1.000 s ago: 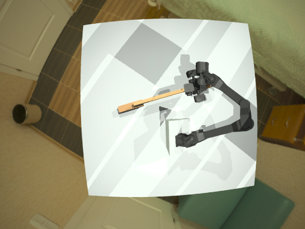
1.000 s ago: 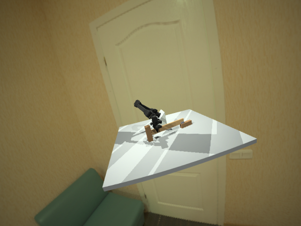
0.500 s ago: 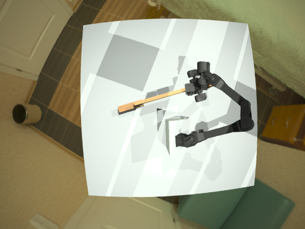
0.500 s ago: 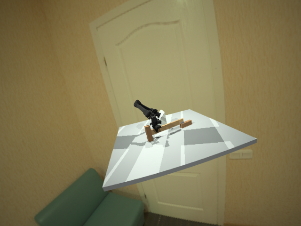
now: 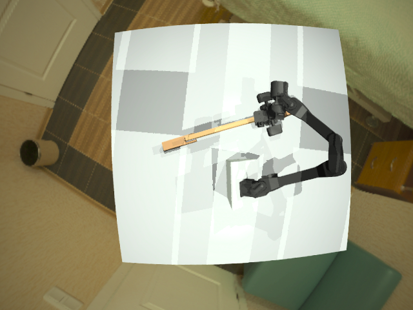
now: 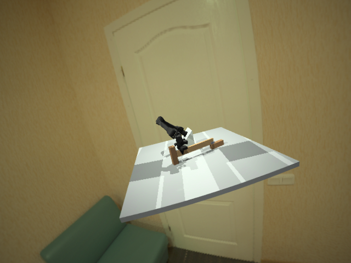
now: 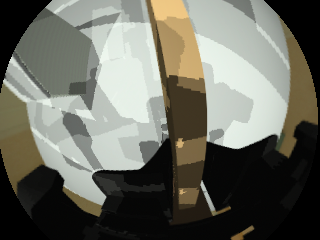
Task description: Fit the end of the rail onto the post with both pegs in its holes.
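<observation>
- You have the long wooden rail [image 5: 230, 126] [image 6: 199, 144] [image 7: 185, 50] running away from the wooden post [image 6: 173, 155], its near end close beside that post; you cannot tell whether they touch.
- Your gripper [image 5: 264, 118] [image 6: 182, 149] [image 7: 178, 140] is clenched on the rail near the post, with a dark finger on each side of the wood in the wrist view.
- At the end well apart from the post, your rail's far end lies at the bracket on the footboard block [image 5: 172, 143] [image 6: 218, 143]; how fully it sits there is too small to tell.
- You cannot make out the pegs or the holes by the post, so how far they are joined is hidden from you, and so is whether the rail is exactly level.
- The post stands upright on the table [image 5: 150, 216] [image 6: 201, 185]; from above, your gripper and arm [image 5: 335, 153] [image 6: 167, 127] cover most of it.
- Your arm bends out and back over the table to reach the rail beside the post.
- A white angular block [image 5: 234, 180] [image 6: 189, 134] stands on the table, apart from the post, near the arm's mounted end.
- Beyond the table, well apart from the post, you can see a green sofa [image 5: 350, 276] [image 6: 85, 226].
</observation>
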You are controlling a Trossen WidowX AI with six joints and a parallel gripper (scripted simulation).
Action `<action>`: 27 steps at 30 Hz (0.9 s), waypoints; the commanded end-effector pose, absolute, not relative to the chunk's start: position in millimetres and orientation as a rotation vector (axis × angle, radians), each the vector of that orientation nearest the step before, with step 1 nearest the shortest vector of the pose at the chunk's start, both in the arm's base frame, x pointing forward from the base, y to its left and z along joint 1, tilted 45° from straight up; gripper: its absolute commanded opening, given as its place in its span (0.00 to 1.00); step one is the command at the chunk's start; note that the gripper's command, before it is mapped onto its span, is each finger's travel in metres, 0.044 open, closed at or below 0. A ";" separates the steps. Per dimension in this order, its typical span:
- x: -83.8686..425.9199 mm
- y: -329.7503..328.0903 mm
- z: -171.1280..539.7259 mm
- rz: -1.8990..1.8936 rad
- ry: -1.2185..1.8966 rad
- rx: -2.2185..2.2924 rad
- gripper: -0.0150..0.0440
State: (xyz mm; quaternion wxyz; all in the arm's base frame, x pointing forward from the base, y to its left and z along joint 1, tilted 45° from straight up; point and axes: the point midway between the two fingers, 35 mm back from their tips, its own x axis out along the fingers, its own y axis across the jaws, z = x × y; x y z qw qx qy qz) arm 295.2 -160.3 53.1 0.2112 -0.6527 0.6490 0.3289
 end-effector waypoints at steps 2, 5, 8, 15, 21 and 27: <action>295.2 -160.3 53.1 0.914 1.803 -1.814 0.34; 295.2 -160.3 53.1 0.914 1.803 -1.814 0.48; 295.2 -160.3 53.1 0.914 1.803 -1.814 0.61; 295.2 -160.3 53.1 0.914 1.803 -1.814 0.92; 295.2 -160.3 53.1 0.914 1.803 -1.814 1.00; 292.2 -119.7 52.4 0.911 1.798 -1.821 1.00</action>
